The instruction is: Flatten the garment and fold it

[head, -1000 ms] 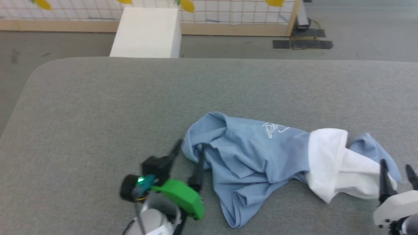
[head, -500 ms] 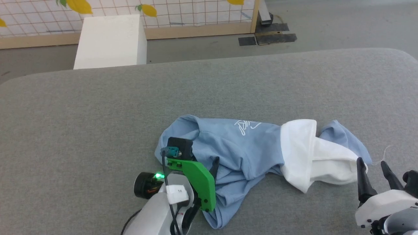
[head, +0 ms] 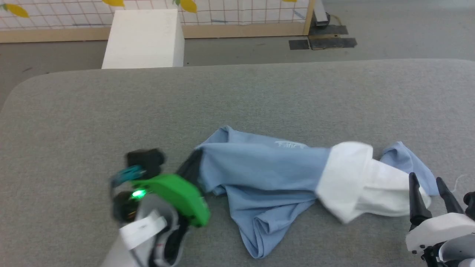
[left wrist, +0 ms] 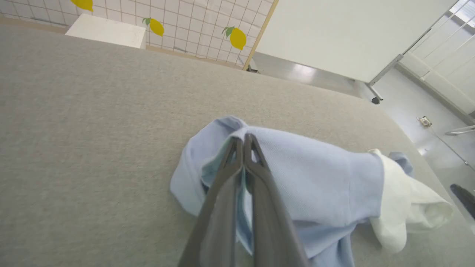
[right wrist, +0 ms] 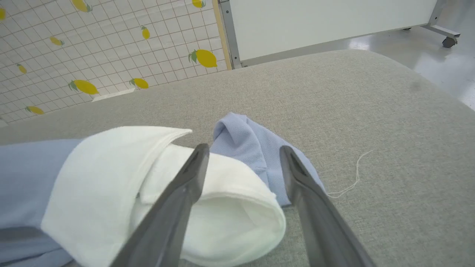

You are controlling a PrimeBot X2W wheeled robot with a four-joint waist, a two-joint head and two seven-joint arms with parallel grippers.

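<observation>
white box (head: 144, 40): far back on the left, on the floor past the table (head: 259, 96)
left gripper (left wrist: 243, 142): fingers clamped together, pinching the left end of the garment (head: 259, 172)
garment: lying crumpled across the near middle of the grey table, blue part on the left and white section (head: 356, 181) on the right
right gripper (right wrist: 245, 150): jaws spread wide with nothing in them, one finger over the white end, the other over the blue bit beside it; can't tell if it's touching
</observation>
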